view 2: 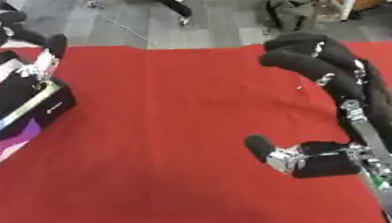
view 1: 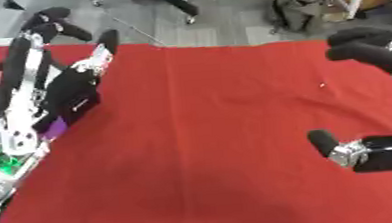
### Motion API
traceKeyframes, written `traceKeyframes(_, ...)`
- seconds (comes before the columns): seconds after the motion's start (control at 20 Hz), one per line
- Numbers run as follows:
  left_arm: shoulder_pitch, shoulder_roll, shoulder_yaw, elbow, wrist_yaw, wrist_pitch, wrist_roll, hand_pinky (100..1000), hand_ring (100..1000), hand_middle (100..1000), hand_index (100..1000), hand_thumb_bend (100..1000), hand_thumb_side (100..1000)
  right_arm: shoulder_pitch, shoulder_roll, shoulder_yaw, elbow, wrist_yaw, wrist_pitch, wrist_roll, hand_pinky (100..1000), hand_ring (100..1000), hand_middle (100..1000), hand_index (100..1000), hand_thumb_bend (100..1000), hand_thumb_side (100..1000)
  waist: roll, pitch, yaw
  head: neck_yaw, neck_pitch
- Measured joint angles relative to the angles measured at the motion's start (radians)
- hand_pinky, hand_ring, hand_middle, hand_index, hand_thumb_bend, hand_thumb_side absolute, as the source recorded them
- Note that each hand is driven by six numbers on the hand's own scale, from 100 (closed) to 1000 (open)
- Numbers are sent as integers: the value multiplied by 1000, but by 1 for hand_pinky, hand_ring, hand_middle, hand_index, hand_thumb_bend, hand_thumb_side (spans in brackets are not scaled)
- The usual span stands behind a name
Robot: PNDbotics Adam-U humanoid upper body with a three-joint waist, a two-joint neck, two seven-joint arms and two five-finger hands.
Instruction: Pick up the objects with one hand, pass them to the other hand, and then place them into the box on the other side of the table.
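At the left edge of the red surface (view 1: pixel 210 132), the left hand (view 1: pixel 34 71) curls its fingers around a dark, boxy object (view 2: pixel 37 108) with a purple patch, held well above the cloth. It looks rigid and light, possibly cardboard; its flat sides suit a hold. Right hand (view 2: pixel 339 102) waits, fingers spread, nothing in it.

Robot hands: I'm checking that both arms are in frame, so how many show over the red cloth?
2. The left hand is at the cloth's left edge, fingers up; the right hand hangs open over the right side.
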Motion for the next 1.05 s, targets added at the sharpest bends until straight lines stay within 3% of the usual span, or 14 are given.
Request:
traceKeyframes(0.15, 2, -86, -62, 0, 41, -102, -70, 1000, 904, 831, 598, 416, 757, -17, 6, 2, 0, -28, -6, 32, 816, 818, 755, 930, 352, 338, 0, 0, -4, -21, 21)
traceKeyframes(0.3, 9, -152, -131, 0, 70, -147, -139, 1000, 902, 818, 573, 405, 771, -32, 6, 15, 0, -61, -16, 59, 827, 816, 746, 927, 337, 343, 0, -2, -6, -37, 40)
traceKeyframes(0.7, 18, -282, -271, 0, 97, -164, -272, 1000, 897, 803, 551, 391, 775, -61, 7, 73, 0, -231, -3, 157, 852, 780, 671, 899, 270, 341, 0, -3, -7, -64, 50)
traceKeyframes(0.75, 21, -292, -282, 0, 103, -163, -279, 1000, 894, 800, 548, 392, 704, -63, 7, 79, 0, -258, 4, 172, 855, 774, 658, 896, 294, 303, 0, -3, -5, -67, 50)
traceKeyframes(0.8, 27, -300, -291, 0, 108, -161, -283, 1000, 894, 800, 548, 389, 767, -64, 7, 84, 0, -285, 11, 189, 855, 774, 658, 896, 255, 327, 0, -3, -5, -70, 50)
traceKeyframes(1.05, 41, -317, -314, 0, 125, -164, -308, 1000, 874, 783, 538, 378, 722, -64, 7, 100, 0, -392, 35, 277, 844, 721, 570, 868, 174, 207, -1, -3, 0, -94, 50)
